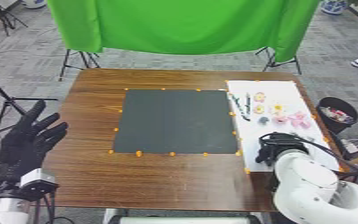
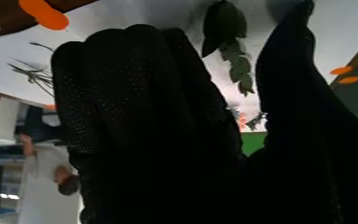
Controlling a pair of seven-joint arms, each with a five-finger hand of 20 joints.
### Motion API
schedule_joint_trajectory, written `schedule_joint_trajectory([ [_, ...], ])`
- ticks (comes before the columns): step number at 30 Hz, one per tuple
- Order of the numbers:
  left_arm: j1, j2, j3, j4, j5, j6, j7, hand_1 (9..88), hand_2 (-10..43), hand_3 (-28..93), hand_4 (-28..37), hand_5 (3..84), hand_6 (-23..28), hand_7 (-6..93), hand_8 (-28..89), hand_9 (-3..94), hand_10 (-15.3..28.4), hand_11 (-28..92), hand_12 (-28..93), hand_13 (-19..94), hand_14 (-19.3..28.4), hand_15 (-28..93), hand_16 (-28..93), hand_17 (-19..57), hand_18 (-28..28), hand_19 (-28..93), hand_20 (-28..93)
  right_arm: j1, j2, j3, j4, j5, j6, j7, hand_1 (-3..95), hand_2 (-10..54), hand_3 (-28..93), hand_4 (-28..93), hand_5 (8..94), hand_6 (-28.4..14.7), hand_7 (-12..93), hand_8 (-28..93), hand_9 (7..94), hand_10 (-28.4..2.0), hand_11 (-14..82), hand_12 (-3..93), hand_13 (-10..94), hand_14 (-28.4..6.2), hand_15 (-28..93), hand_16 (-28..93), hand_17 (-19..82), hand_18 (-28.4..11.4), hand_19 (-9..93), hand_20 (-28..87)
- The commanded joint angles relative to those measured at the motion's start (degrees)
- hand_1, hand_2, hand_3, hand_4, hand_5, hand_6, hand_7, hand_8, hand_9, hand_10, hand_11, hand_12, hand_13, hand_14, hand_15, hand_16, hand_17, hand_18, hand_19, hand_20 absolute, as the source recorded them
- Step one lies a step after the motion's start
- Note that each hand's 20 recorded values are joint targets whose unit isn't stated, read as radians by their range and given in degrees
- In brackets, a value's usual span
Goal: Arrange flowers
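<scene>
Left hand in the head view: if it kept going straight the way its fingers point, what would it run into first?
The left hand seems free to pass beside the table; first in line is probably the green cloth beyond, though height and depth are unclear.

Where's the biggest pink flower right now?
In the head view, the biggest pink flower lies toward the right, on the white sheet, beyond the right hand and left of the bin.
</scene>
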Motion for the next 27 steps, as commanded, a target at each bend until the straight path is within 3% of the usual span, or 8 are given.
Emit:
schedule_joint_trajectory([
  [1, 0.00, -0.91, -0.09, 0.17, 0.52, -0.93, -1.00, 28.3, 5.9, 63, -21.9, 31.1, 5.4, 7.4, -7, 28.7, 17.4, 21, 11, 20, 26.4, 50, -10, -8.8, 28.1, 49, 2, -1.14, -1.14, -7.27, 3.07, 1.06, -0.90, -1.71, 48.7, -6.9, 69, -21, 70.7, -11.9, 24, 16, 74.2, -21.3, 35.3, 19.1, 72, -14.2, 63, 12, 50, -20.0, 93, -14],
  [4, -0.02, -0.85, 0.12, 0.14, 0.52, -0.84, -1.09, 28.4, 6.0, 63, -22.0, 31.1, 5.4, 7.5, -7, 28.7, 17.4, 21, 11, 20, 26.4, 51, -10, -8.8, 28.0, 49, 2, -0.84, -1.35, -8.19, 3.84, 1.24, -0.30, -2.27, 54.3, -7.8, 67, -22, 72.4, -10.5, 24, 20, 76.4, -18.7, 32.5, 22.2, 73, -12.7, 62, 12, 51, -18.8, 93, -14],
  [6, -0.24, -0.91, 0.14, 0.15, 0.71, -0.99, -1.41, 28.4, 6.0, 63, -21.9, 31.1, 5.4, 7.5, -7, 28.7, 17.4, 21, 11, 20, 26.5, 51, -10, -8.9, 28.0, 49, 2, -0.21, -1.23, -9.61, 4.30, -0.03, 0.54, -2.30, 56.0, -8.0, 67, -23, 73.8, -9.8, 23, 18, 79.3, -17.0, 27.5, 24.8, 74, -11.5, 63, 13, 51, -19.1, 93, -5],
  [8, 1.10, 2.65, 0.56, 0.17, -2.31, 0.47, 1.83, 28.4, 6.0, 63, -21.8, 31.2, 5.4, 7.4, -7, 28.6, 17.4, 21, 11, 20, 26.5, 51, -10, -8.9, 28.1, 49, 2, -1.03, -1.52, -8.39, 4.43, 1.68, 1.07, -2.46, 57.4, -8.3, 67, -24, 75.5, -8.9, 21, 17, 81.8, -15.8, 23.3, 26.6, 75, -10.7, 63, 14, 50, -19.7, 93, 8],
  [10, 0.82, 1.76, 0.33, 0.14, -1.60, 0.26, 1.08, 28.4, 6.0, 63, -21.8, 31.1, 5.4, 7.4, -7, 28.7, 17.5, 21, 11, 20, 26.4, 51, -10, -8.9, 28.1, 49, 2, -1.32, -1.68, -8.20, 4.88, 1.44, 1.68, -2.54, 59.3, -8.2, 68, -25, 78.4, -8.0, 19, 16, 85.2, -14.8, 19.8, 27.0, 77, -10.2, 62, 14, 50, -19.4, 93, 18],
  [13, 0.22, 0.49, 0.11, 0.21, -0.54, -0.34, -0.28, 28.3, 6.1, 63, -21.8, 31.1, 5.5, 7.4, -7, 28.7, 17.4, 21, 11, 20, 26.5, 51, -10, -8.9, 28.0, 49, 2, -1.60, -1.43, -8.34, 4.98, 1.66, 2.22, -3.04, 60.5, -7.6, 68, -25, 80.3, -6.9, 20, 16, 87.5, -14.2, 18.9, 27.0, 79, -9.7, 61, 14, 51, -19.4, 93, 22],
  [17, 0.24, -0.26, -0.15, 0.14, 0.01, -0.58, -0.91, 28.4, 6.1, 63, -21.8, 31.1, 5.5, 7.3, -7, 28.7, 17.5, 21, 11, 20, 26.5, 51, -10, -8.9, 28.0, 49, 2, -3.17, -1.59, -6.45, 5.08, 4.76, 3.93, -5.48, 60.2, -6.6, 70, -25, 80.1, -5.9, 22, 23, 88.4, -14.2, 21.5, 27.9, 80, -9.4, 62, 16, 51, -19.9, 93, 26],
  [27, 0.29, -1.21, -0.72, 0.01, 0.73, -0.93, -1.86, 28.3, 6.1, 63, -21.9, 31.1, 5.5, 7.4, -7, 28.7, 17.5, 22, 11, 20, 26.5, 51, -10, -9.0, 27.8, 49, 2, -2.58, -1.05, -7.42, 5.62, 2.17, 4.45, -4.38, 52.4, 2.8, 78, -24, 68.4, -5.5, 45, 23, 78.2, -14.0, 45.6, 31.4, 76, -9.1, 76, 19, 52, -19.3, 93, 42],
])
